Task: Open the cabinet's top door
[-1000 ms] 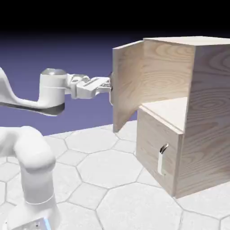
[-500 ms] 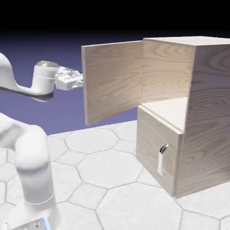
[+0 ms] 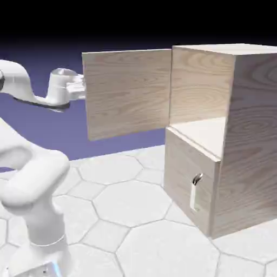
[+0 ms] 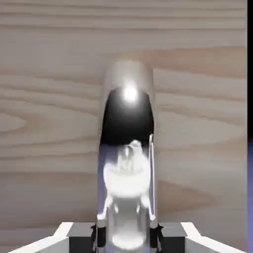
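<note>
Top door wide open, jaws closed on its handle.

The top door (image 3: 127, 93) stands swung out from the cabinet (image 3: 254, 135) toward the exterior view's left, showing the pale wood inside the upper compartment; the lower door (image 3: 186, 176) is shut, its short silver handle (image 3: 195, 196) on the front. The arm (image 3: 35, 178) reaches to the far edge of the top door, where the panel partly hides the jaws (image 3: 84, 86). In the hand view, the shiny long handle (image 4: 127, 173) runs upright up the middle against the wood grain, its lower end between the two grey fingertips (image 4: 170, 236), which close on it from both sides.
</note>
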Action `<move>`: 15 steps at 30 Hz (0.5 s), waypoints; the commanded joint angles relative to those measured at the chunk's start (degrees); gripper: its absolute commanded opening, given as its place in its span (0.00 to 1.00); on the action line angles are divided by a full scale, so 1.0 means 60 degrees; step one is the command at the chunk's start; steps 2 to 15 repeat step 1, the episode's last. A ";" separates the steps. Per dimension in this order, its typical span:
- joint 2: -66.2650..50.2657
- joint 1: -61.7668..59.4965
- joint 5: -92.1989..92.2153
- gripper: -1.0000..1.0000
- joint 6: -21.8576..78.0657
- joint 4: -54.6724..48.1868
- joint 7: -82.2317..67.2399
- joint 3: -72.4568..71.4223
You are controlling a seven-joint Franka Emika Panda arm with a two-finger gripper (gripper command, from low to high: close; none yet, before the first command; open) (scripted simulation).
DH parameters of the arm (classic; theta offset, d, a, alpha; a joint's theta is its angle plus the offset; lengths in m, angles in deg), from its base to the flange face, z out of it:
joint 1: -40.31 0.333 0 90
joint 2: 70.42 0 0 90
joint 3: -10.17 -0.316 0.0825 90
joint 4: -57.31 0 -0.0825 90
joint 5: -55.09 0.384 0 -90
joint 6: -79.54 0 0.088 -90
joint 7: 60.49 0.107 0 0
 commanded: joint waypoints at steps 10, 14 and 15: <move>-0.0001 -0.0002 0.0003 1.00 0.0010 -0.0001 0.0001 -0.0005; -0.0001 -0.0002 0.0003 1.00 0.0010 -0.0001 0.0001 -0.0005; -0.0001 -0.0002 0.0003 1.00 0.0010 -0.0001 0.0001 -0.0005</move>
